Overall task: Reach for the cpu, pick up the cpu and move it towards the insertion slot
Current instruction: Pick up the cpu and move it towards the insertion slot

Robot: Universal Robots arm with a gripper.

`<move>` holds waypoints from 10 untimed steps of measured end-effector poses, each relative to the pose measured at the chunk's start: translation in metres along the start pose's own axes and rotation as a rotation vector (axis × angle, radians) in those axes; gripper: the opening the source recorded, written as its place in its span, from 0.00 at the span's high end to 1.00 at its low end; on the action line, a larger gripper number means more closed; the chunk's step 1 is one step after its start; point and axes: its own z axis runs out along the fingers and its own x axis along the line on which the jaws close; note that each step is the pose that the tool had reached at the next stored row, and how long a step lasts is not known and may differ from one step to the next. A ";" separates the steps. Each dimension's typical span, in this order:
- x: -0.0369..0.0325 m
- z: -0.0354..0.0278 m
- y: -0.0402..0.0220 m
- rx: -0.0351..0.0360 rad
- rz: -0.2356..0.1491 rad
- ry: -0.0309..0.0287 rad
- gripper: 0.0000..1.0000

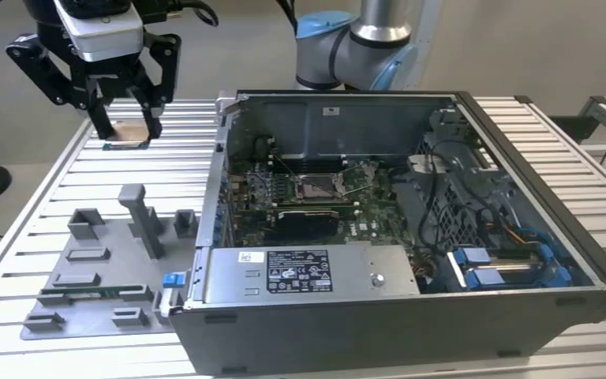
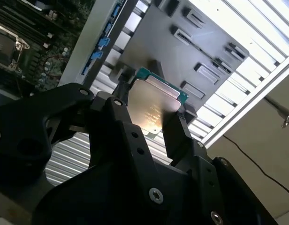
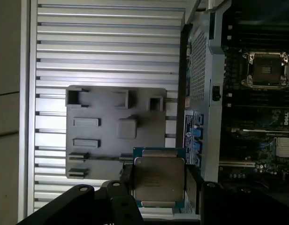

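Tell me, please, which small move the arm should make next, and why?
Probably carry the cpu sideways toward the exterior view's right, staying high. The gripper holds it lifted above the table, outside the computer case, whose wall stands between it and the insertion slot.

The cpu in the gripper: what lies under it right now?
Under the held cpu lie the slatted table and the grey fixture plate; the patch directly beneath is covered.

open air round gripper [image 1: 126, 126], case wall [image 1: 222, 150] beside — insertion slot [image 1: 317, 185] uncovered
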 end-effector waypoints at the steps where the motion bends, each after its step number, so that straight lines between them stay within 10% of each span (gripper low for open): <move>1: -0.0037 0.0000 0.0000 0.0000 0.000 0.0000 1.00; 10: -0.0284 0.0000 0.0001 -0.0001 0.000 0.0000 1.00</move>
